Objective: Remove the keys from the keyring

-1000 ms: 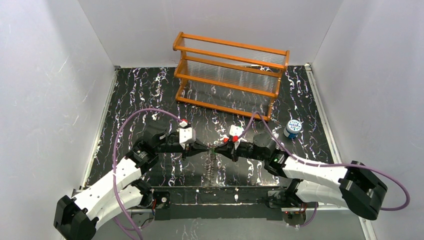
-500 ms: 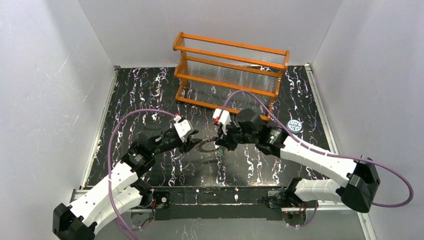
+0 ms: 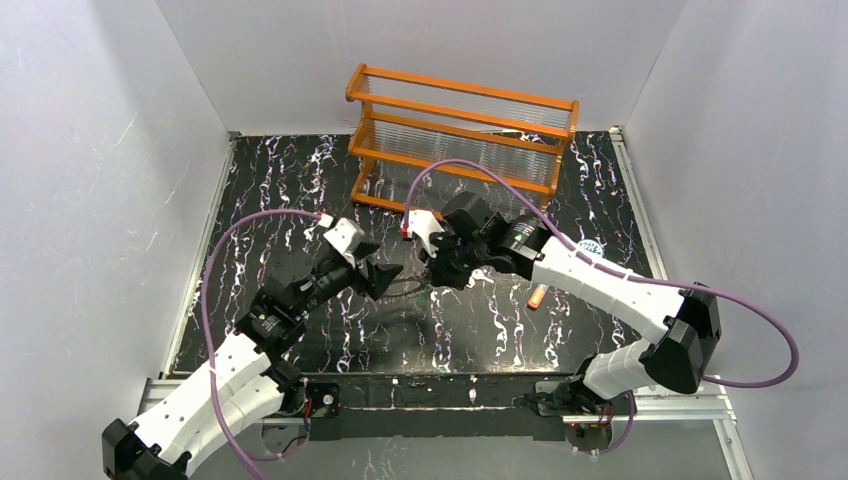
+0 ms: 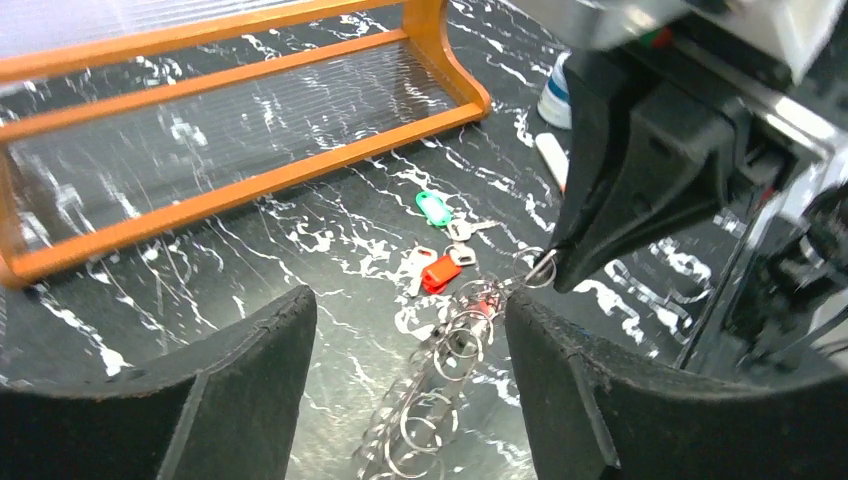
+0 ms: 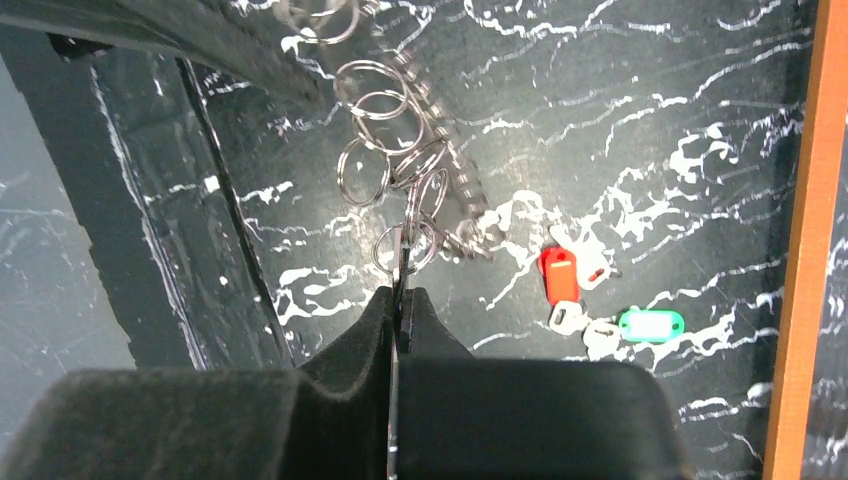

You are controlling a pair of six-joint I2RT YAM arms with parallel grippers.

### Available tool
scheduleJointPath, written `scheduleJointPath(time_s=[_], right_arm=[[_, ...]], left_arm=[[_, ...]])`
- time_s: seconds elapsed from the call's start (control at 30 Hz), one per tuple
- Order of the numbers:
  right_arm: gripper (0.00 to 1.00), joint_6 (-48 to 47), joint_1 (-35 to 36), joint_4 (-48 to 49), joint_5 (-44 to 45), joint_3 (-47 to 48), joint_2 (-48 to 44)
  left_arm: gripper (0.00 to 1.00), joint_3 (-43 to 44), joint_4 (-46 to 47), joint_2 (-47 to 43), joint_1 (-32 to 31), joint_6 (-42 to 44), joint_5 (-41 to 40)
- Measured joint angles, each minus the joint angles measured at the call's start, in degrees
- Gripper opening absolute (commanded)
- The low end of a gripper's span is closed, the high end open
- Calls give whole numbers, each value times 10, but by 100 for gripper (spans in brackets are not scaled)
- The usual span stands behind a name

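Observation:
The keyring (image 4: 450, 350), a bunch of silvery split rings along a toothed metal band, hangs above the table. My right gripper (image 5: 400, 295) is shut on one of its rings (image 5: 402, 245). A speck of red (image 4: 486, 300) shows among the rings. My left gripper (image 4: 408, 305) is open, its fingers wide on either side of the hanging keyring without touching it. A red-headed key (image 4: 438, 274) and a green-headed key (image 4: 433, 207) lie loose on the black marbled table with pale key heads beside them. In the top view the two grippers (image 3: 385, 275) (image 3: 432, 272) face each other mid-table.
An orange wooden rack (image 3: 460, 130) with clear shelves stands at the back. A clear tube with an orange cap (image 3: 537, 296) lies right of centre, and a small blue-white jar (image 3: 590, 248) sits further right. Grey walls enclose the table on three sides.
My left gripper has opened and drawn back to the left. My right arm has swung up and toward the rear left with the keyring, uncovering the orange-capped tube.

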Motion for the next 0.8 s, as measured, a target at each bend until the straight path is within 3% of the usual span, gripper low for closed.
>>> scheduleJointPath(time_s=[0.17, 0.37, 0.6, 0.8], right_arm=[[1, -18, 0, -46, 16, 10, 2], [1, -42, 4, -70, 5, 24, 4], [1, -59, 7, -71, -2, 37, 4], [1, -61, 8, -70, 33, 41, 4]], left_arm=[[73, -24, 48, 15, 0, -120, -29], [73, -28, 94, 98, 0, -222, -17], [71, -14, 106, 179, 0, -250, 9], [72, -22, 118, 148, 3, -244, 50]])
